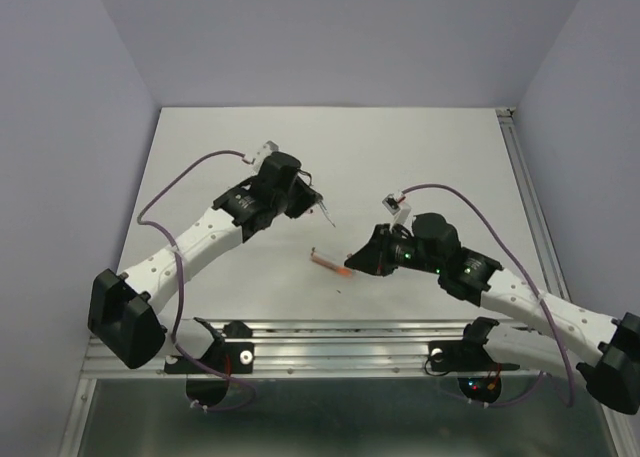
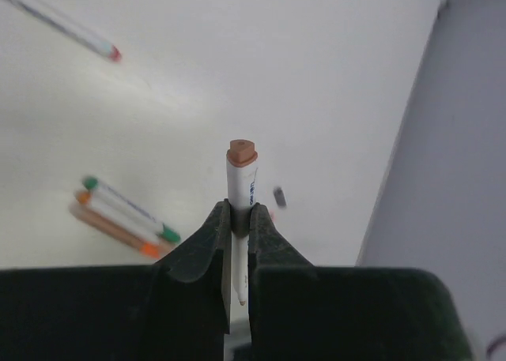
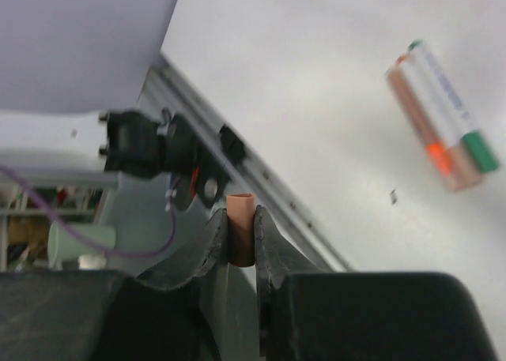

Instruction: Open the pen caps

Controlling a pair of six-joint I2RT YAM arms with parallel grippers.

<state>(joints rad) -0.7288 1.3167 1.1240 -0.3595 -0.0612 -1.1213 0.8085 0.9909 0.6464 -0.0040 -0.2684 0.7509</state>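
My left pincer (image 2: 239, 219) clenched white pen (image 2: 239, 179) | right pincer (image 3: 240, 213) grasped brown cap (image 3: 240, 238), off pen | capped pens (image 2: 130, 209) lay at six o'clock | risk: cap released above rail (image 3: 277, 197) might roll away

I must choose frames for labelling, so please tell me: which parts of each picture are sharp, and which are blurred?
Left wrist: the held pen is sharp, the loose pens are soft. Right wrist: the held cap is fairly sharp, the loose pens behind it are blurred. Top view: even light, faint shadows, no glare.
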